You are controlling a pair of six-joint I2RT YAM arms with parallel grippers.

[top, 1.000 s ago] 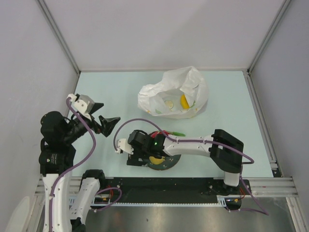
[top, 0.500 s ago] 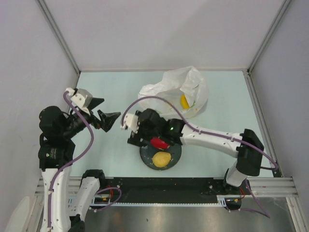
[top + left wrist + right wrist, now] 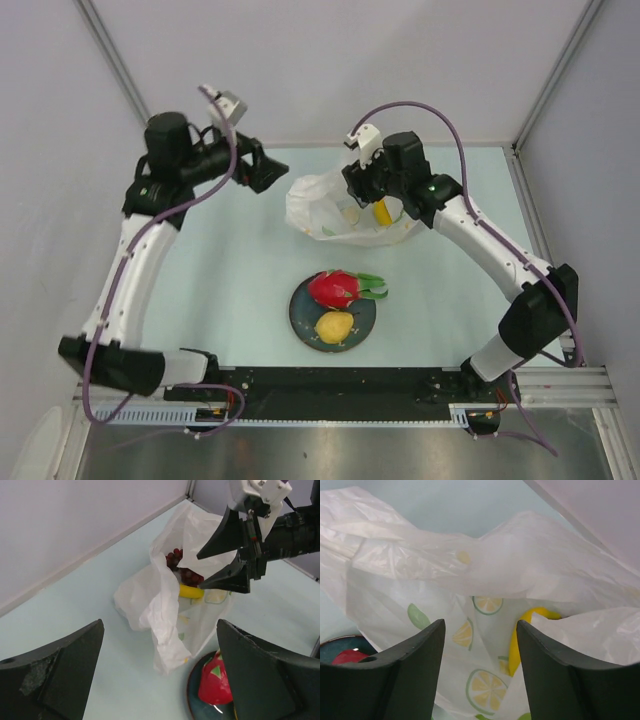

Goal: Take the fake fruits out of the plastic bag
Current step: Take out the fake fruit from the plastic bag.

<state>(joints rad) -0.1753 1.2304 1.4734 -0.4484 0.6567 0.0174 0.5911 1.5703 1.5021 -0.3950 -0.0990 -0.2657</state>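
Both arms have swung away from the plate [image 3: 298, 322] and up to the plastic bag [image 3: 318, 208]. A second ago the right gripper [image 3: 360, 193] was low over the plate. Now it hangs at the bag's mouth, reaching in from about 2 o'clock. The left gripper [image 3: 262, 167] has moved back from the middle of the left side to the bag's 10 o'clock side.

Two of the fake fruits are out. The dragon fruit [image 3: 335, 288] and the round yellow fruit [image 3: 334, 326] sit on the plate, at 6 o'clock from the bag. The banana [image 3: 191, 592] and the grape bunch [image 3: 181, 570] lie inside the bag, the grapes deeper in. By that count the job looks about half done.

The right jaws stand apart with nothing between them. From the right wrist, the banana shows just past the right-hand finger, with a fold of plastic partly over it. The left jaws are spread wide and hold nothing, short of the bag's edge.

My guess is that the banana is next. The loose film could get pinched along with it, so the left gripper may need to hold the bag still.
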